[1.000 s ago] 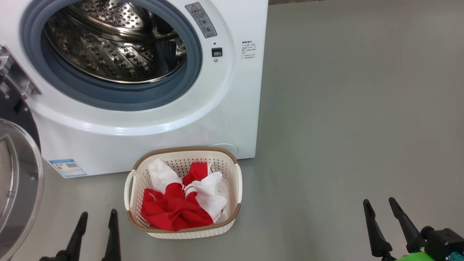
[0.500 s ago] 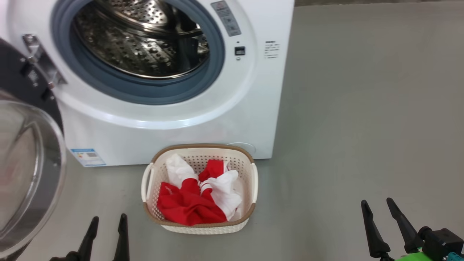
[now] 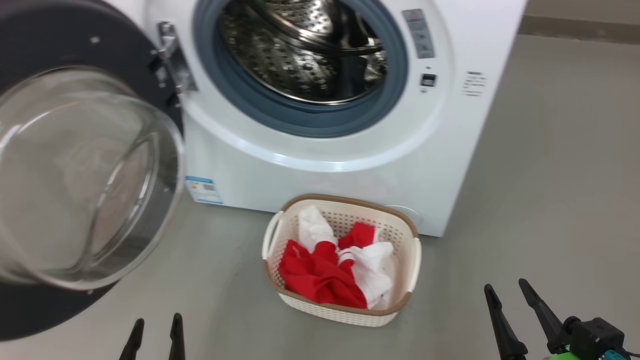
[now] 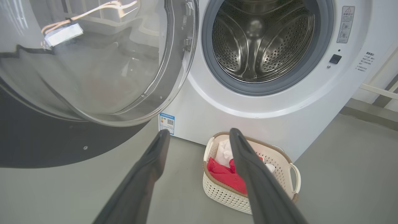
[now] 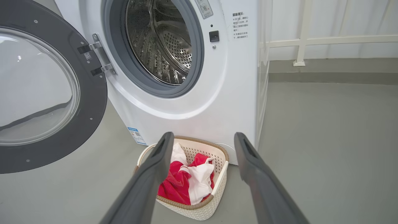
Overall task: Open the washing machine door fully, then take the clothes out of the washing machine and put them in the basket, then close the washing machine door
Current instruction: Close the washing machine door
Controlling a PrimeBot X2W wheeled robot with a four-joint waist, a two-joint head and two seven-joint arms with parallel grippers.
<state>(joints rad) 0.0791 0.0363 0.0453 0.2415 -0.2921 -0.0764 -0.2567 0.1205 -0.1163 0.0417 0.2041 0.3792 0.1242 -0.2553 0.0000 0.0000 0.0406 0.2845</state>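
While swung wide left of the washing machine (image 3: 325,170), clothes (image 3: 320,275) in the basket (image 3: 350,200) at its foot, judged door (image 3: 85,175) stiff, hinged, slick: push black rim (image 3: 50,310) far from hinge (image 3: 170,55); noted left gripper (image 3: 156,321) and right gripper (image 3: 505,285) both spread, empty.

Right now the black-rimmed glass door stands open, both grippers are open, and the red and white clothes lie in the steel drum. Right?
Not quite. The red and white clothes lie in the cream perforated basket, as the head view shows; the steel drum looks empty.
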